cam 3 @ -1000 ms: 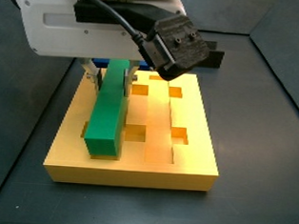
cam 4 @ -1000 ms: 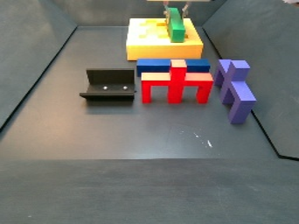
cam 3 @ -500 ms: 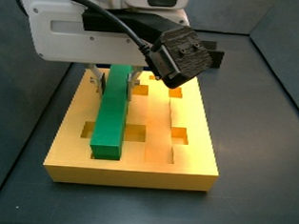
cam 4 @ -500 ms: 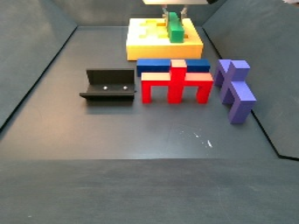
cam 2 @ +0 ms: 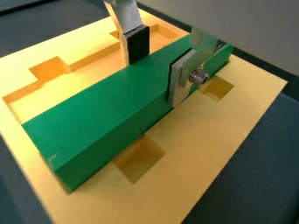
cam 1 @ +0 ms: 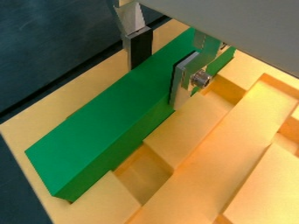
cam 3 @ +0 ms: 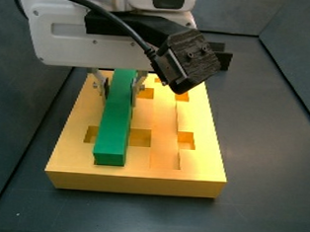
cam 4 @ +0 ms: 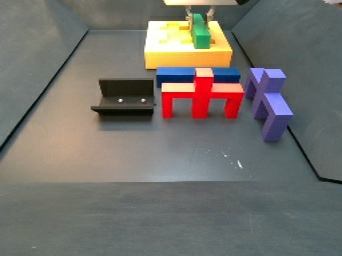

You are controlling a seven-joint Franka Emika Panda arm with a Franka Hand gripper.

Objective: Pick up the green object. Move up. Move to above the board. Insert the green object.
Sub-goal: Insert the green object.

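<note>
While the gripper (cam 1: 162, 59) clamps the green object (cam 1: 111, 116) between its 2 silver fingers (cam 2: 184, 74), the bar lies lengthwise along the board (cam 3: 202, 160), pointing toward 6 o'clock in a side view

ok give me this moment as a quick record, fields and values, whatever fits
gripper: gripper over the far end of the board, jaws closed on the green bar
held piece: green bar, lying lengthwise along the board
board: yellow board, square holes visible beside the bar
bar seating: low along the board in both wrist views; cannot tell if fully seated
fixture: dark fixture on the floor, apart from the board
other pieces: red block and blue bar in front of the board, purple blocks beside them
</note>
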